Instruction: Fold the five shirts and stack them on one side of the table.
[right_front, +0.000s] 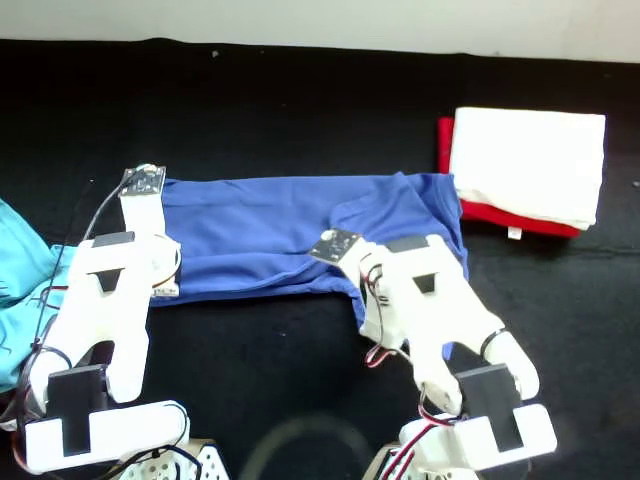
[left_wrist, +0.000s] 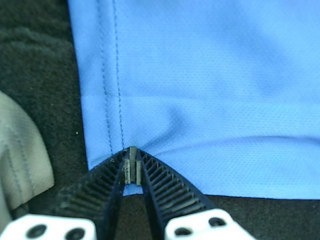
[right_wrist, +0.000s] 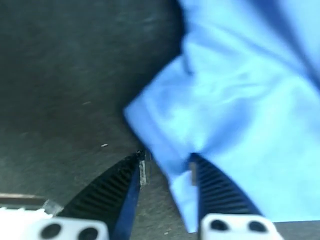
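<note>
Over the table (right_front: 300, 90), the blue shirt (right_front: 260, 235) lies stretched from one gripper to the other, with the folded stack (right_front: 525, 170) beyond the right one. The left gripper (left_wrist: 131, 164) pinches the shirt's hemmed corner at its tips. The right gripper (right_wrist: 167, 167) is spread astride a loose fold. I'd close it fully before moving the right side alone.

- blue shirt (right_front: 270, 235): solid blue, fine mesh texture, double row of blue stitching along the hem.
- white shirt (right_front: 528, 165): plain white.
- red shirt (right_front: 500, 217): plain red.
- turquoise shirt (right_front: 20, 270): plain turquoise.
- tabletop (right_front: 300, 100): black.
- left tool (left_wrist: 131, 167), right tool (right_wrist: 167, 175): black ribbed jaws, white housing.
</note>
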